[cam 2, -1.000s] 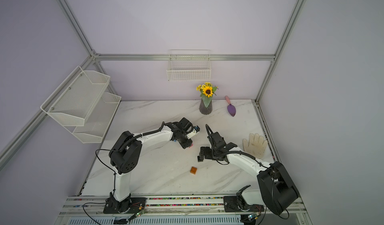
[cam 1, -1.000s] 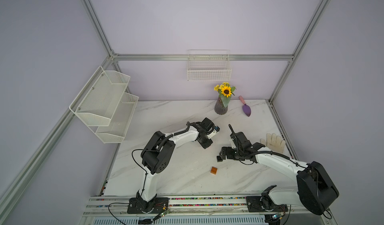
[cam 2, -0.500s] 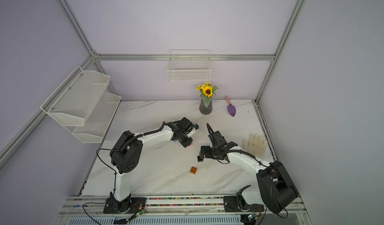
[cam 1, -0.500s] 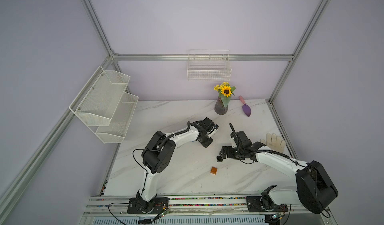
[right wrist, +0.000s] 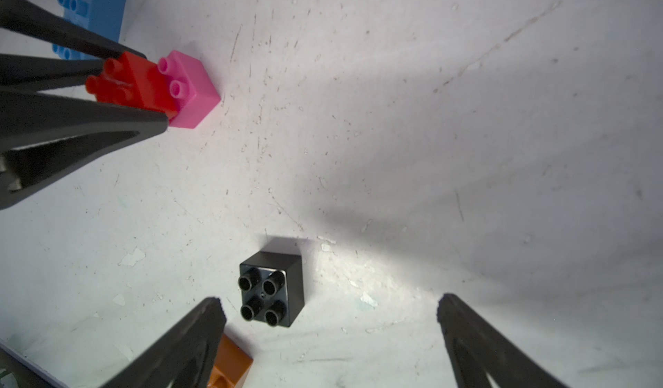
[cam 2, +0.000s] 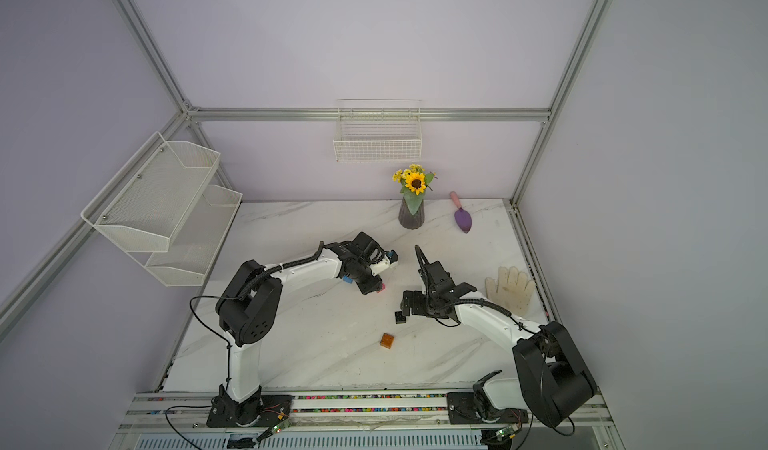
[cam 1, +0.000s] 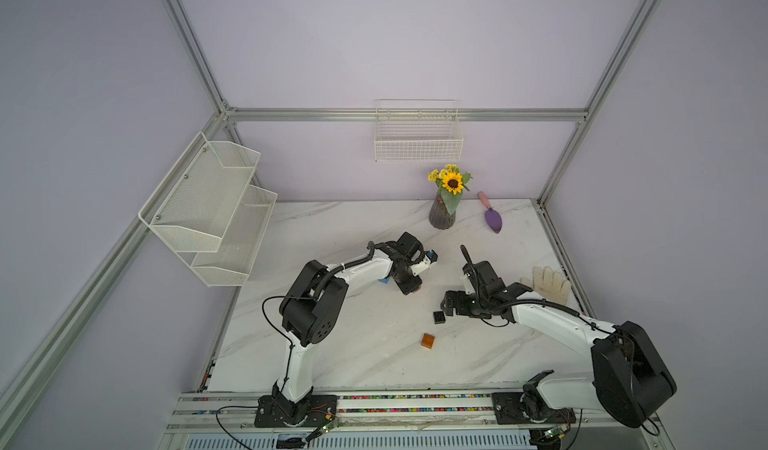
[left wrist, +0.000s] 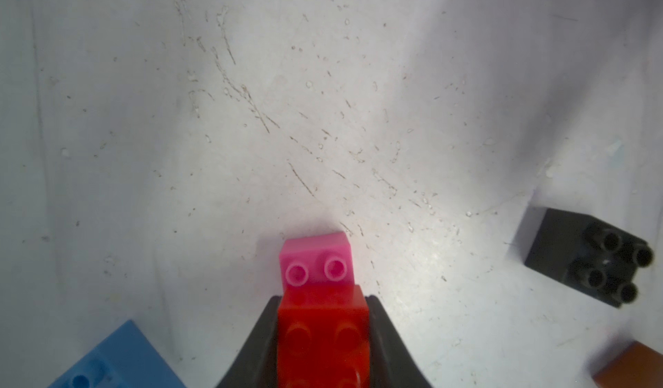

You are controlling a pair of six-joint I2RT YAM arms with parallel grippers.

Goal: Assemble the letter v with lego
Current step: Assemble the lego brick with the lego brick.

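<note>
Gripping the red brick (left wrist: 323, 336), the left gripper (left wrist: 323, 303) sat well back on the table (cam 1: 353, 227).

Nearest the rail, the orange brick (cam 1: 427, 340) lay alone. Just beyond it, the black brick (right wrist: 274, 285) stood loose in front of the right gripper (right wrist: 330, 305), whose jaws were spread wide and held nothing. Farther back, the clamped red brick overlapped half of the pink brick (left wrist: 315, 257), which rested on the table, and the blue brick (right wrist: 97, 6) lay just beside them.

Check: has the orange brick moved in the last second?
No. The orange brick keeps its place, at the same offset from the vase as before.
</note>
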